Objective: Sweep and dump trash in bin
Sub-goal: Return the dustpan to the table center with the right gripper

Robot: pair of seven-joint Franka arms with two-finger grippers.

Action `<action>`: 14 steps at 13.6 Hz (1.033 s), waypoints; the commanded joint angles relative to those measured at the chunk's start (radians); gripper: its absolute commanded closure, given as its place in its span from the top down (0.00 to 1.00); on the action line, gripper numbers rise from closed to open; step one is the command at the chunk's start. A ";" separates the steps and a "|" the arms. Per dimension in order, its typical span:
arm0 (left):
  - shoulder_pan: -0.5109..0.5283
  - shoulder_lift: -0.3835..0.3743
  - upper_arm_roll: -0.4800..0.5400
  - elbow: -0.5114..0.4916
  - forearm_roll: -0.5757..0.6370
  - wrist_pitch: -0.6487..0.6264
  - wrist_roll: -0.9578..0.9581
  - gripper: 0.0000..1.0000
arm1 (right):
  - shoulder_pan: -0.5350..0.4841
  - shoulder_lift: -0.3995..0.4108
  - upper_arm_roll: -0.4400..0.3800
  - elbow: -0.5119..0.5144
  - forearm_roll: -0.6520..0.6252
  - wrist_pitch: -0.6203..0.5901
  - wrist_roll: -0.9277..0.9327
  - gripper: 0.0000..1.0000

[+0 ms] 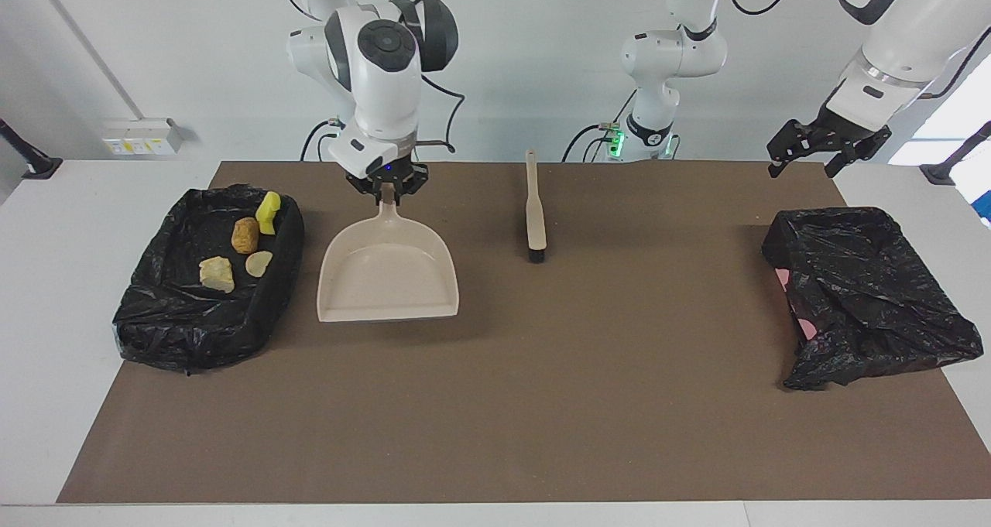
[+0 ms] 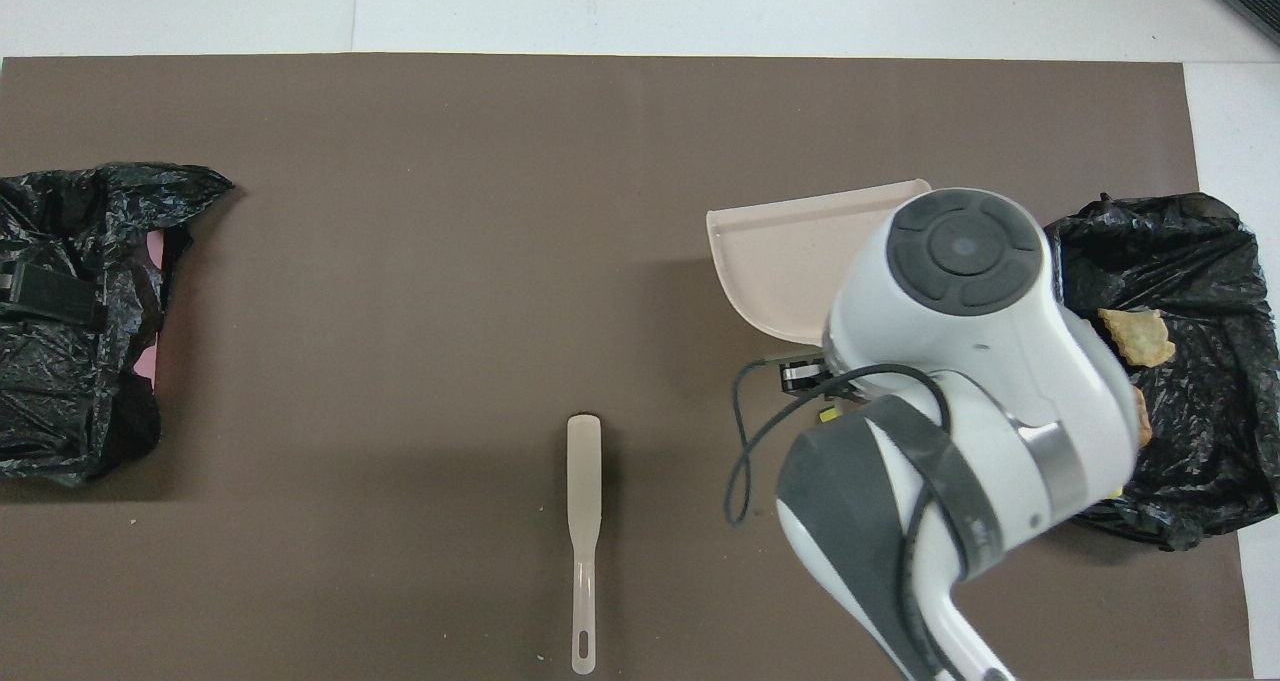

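Observation:
My right gripper [image 1: 385, 189] is shut on the handle of the beige dustpan [image 1: 387, 273] [image 2: 790, 261], which hangs low over the mat beside the bin. The bin [image 1: 193, 341] [image 2: 1150, 226], lined with a black bag, stands at the right arm's end of the table. Several trash scraps [image 1: 245, 235] lie in it: yellow, tan and cream pieces. The loose trash on the mat is hidden by the pan in the facing view. Under the arm, the overhead view shows only a yellow sliver [image 2: 828, 414] of it. My left gripper [image 1: 805, 162] waits open in the air over the other end of the table.
The beige brush [image 1: 534, 211] [image 2: 583, 531] lies on the brown mat close to the robots, bristles pointing away from them. A second crumpled black bag [image 1: 867, 295] [image 2: 70, 321] with pink showing inside sits at the left arm's end.

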 commanded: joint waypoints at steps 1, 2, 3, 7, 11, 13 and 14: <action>-0.017 0.005 0.008 0.010 0.009 -0.013 -0.011 1.00 | 0.065 0.131 -0.003 0.093 0.079 0.058 0.145 0.00; -0.017 0.005 0.008 0.010 0.009 -0.013 -0.011 1.00 | 0.108 0.187 -0.003 0.142 0.076 0.092 0.189 0.00; -0.017 0.005 0.008 0.010 0.009 -0.015 -0.011 1.00 | 0.144 0.252 -0.004 0.200 0.073 0.116 0.228 0.00; -0.017 0.005 0.008 0.010 0.009 -0.021 -0.011 1.00 | 0.231 0.487 -0.010 0.411 0.044 0.263 0.325 0.00; -0.017 0.003 0.007 0.004 0.009 -0.020 -0.011 1.00 | 0.265 0.522 -0.007 0.394 0.034 0.363 0.347 0.03; -0.017 0.003 0.007 0.004 0.009 -0.021 -0.011 1.00 | 0.259 0.527 -0.006 0.387 0.032 0.392 0.361 0.19; -0.017 0.003 0.007 0.004 0.005 -0.021 -0.011 1.00 | 0.254 0.525 -0.004 0.382 0.033 0.397 0.364 0.41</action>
